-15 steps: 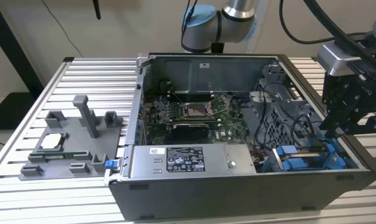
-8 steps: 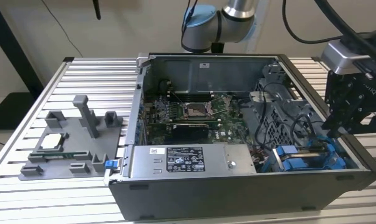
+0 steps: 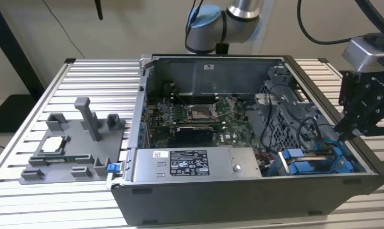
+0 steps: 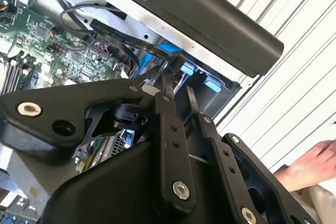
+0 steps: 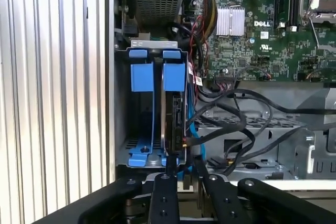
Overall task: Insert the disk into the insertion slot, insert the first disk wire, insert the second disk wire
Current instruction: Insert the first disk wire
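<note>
In the first wrist view the disk stands on edge in the insertion slot, a grey cage bay with blue plastic fittings. A black wire with a red-marked plug and a thin blue wire lie against the disk's near end. My gripper hovers just over that end, open by a narrow gap with nothing seen between its fingers. The second wrist view shows the gripper at the blue bay. In the exterior view the gripper hangs over the drive cage at the case's right.
The open case holds a motherboard, a labelled power-supply box and loose black cables beside the cage. A grey fixture with parts sits on the slatted table at the exterior view's left. A person's hand rests near the case.
</note>
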`<state>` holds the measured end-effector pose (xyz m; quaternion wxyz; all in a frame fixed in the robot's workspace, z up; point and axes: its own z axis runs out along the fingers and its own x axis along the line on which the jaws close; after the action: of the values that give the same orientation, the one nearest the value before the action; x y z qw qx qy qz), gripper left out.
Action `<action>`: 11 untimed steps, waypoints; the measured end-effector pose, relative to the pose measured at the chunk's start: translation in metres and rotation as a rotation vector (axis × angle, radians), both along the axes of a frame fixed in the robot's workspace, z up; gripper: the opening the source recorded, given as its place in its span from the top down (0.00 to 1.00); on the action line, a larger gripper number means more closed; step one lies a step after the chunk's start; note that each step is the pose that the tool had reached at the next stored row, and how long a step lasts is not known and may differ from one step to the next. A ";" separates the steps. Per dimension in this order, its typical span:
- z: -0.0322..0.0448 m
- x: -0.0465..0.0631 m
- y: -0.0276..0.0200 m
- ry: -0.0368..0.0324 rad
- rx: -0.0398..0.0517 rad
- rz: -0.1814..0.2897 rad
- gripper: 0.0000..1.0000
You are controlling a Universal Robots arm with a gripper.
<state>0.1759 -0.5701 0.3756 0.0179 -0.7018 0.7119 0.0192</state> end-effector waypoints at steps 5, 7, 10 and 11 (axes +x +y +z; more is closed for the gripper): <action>-0.0006 0.006 0.0000 0.0007 0.0003 0.000 0.00; -0.0027 0.010 0.0000 0.0021 0.0019 0.000 0.00; -0.0056 0.016 0.0000 0.0048 0.0082 0.000 0.00; -0.0061 0.017 0.0000 0.0059 0.0131 0.000 0.00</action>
<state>0.1930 -0.5702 0.3695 0.0204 -0.7016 0.7118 0.0259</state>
